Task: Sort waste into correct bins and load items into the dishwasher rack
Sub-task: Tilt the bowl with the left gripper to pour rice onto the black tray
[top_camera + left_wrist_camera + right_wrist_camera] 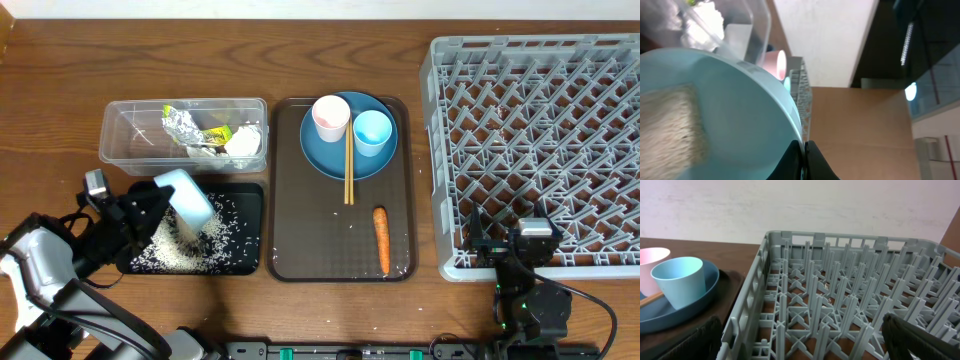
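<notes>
My left gripper [160, 207] is shut on the rim of the pale-blue bowl [186, 197], held tipped over the black tray [250, 200]. White rice [190, 250] lies in the tray. In the left wrist view the bowl [735, 125] fills the lower left of the frame, rice [670, 130] clinging inside, my fingertips [805, 160] pinching its rim. The clear tub [130, 130] holds foil [182, 122], a yellow-green wrapper [218, 133] and tissue [245, 143]. The dark-blue plate [330, 160] carries the pink cup [331, 117], light-blue cup [372, 131] and chopsticks [348, 165]. The carrot [381, 238] lies on the brown tray. My right gripper [802, 340] is open over the grey rack [540, 120].
The brown serving tray [290, 240] sits between the bins and the rack. The right wrist view shows the rack's pegs [840, 295] close below, and the light-blue cup [680, 280] and pink cup [650, 265] at left. A wall runs behind the table.
</notes>
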`<state>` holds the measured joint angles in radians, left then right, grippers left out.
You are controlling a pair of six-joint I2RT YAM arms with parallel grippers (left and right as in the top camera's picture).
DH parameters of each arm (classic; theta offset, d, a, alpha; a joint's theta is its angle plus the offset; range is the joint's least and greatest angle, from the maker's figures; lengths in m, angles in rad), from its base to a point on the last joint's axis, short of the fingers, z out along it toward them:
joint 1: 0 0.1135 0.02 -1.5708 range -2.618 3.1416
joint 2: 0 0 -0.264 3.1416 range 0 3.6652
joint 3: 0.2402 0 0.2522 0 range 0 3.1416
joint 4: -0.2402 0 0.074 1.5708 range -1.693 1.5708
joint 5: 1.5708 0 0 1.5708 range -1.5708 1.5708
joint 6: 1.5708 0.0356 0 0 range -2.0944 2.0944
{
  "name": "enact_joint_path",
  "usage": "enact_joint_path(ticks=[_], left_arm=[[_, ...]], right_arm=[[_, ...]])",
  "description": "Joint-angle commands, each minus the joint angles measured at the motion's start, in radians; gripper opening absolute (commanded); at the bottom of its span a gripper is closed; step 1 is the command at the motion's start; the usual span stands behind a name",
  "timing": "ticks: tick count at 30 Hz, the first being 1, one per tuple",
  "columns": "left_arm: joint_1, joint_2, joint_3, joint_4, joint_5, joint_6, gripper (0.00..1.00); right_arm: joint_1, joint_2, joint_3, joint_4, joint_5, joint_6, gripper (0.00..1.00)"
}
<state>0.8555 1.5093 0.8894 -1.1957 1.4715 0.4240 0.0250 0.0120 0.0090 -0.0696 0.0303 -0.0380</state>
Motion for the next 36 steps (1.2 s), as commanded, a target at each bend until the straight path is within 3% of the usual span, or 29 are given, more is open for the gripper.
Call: enact_joint_path(ticks=[1,13,16,36], left_arm=[[0.006,0.002,-0.001,-0.001,0.102,0.014,0.06],[0.005,0.002,0.002,-0.050,0.102,0.009,0.06],[0.008,0.002,0.002,0.012,0.102,0.008,0.06],[-0.004,0.000,0.002,-0.089,0.080,0.077,0.06]], right_arm=[[0.012,-0.005,-0.004,-0.001,0.006,-0.004,0.99],[0.012,-0.005,-0.004,-0.001,0.006,-0.005,0.99],[0.012,-0.005,-0.004,-0.001,0.006,-0.004,0.99],[0.012,-0.005,-0.004,-0.001,0.006,-0.004,0.99]])
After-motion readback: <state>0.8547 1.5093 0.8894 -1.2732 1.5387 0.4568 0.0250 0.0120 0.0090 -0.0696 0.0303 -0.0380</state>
